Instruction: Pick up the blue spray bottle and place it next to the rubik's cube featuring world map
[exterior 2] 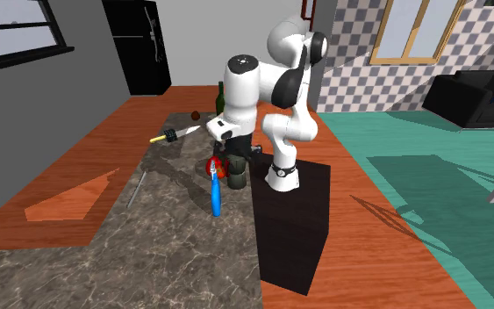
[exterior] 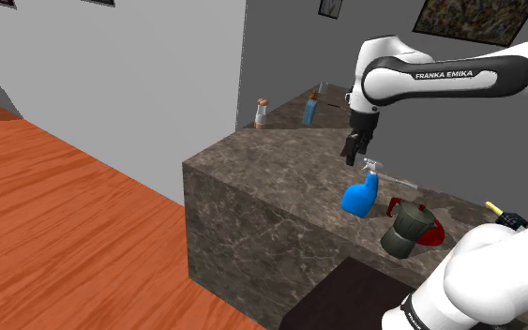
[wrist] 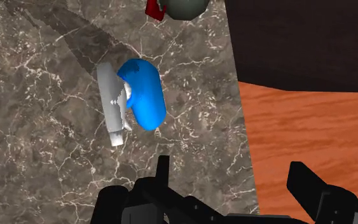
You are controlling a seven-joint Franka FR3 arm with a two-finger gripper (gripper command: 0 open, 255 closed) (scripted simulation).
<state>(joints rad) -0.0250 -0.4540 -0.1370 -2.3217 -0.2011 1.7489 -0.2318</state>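
The all-black two-finger gripper (exterior: pixel 354 156) points down with its fingers apart, clasping nothing. In the wrist view one finger (wrist: pixel 162 168) hangs over marble. The other hangs over the orange wood floor (wrist: pixel 304 121), so the hand straddles the counter's edge.

The blue plastic spray bottle with a pale trigger head (exterior: pixel 360 195) stands upright on the dark brown veined marble counter (exterior: pixel 252 159). In the shoulder view it is at the gripper's six o'clock, just under the fingertips. From the wrist camera the bottle (wrist: pixel 144 92) lies outside the gap, beyond the finger that is over the marble.

In the shoulder view a dark grey faceted moka pot (exterior: pixel 404 230) stands near the bottle at its four o'clock, with a red object (exterior: pixel 430 234) just behind it. A yellow-and-black knife handle (exterior: pixel 504 216) lies farther off at three o'clock.

From nine to eleven o'clock bare marble runs to two small bottles (exterior: pixel 262 114) (exterior: pixel 309 110) by the grey wall.

In the second exterior view the counter's edge passes close at the bottle's three o'clock, with the black box stand (exterior 2: pixel 293 228) just beyond. Marble lies open toward six and seven o'clock, and a thin grey utensil (exterior 2: pixel 137 187) lies at nine.
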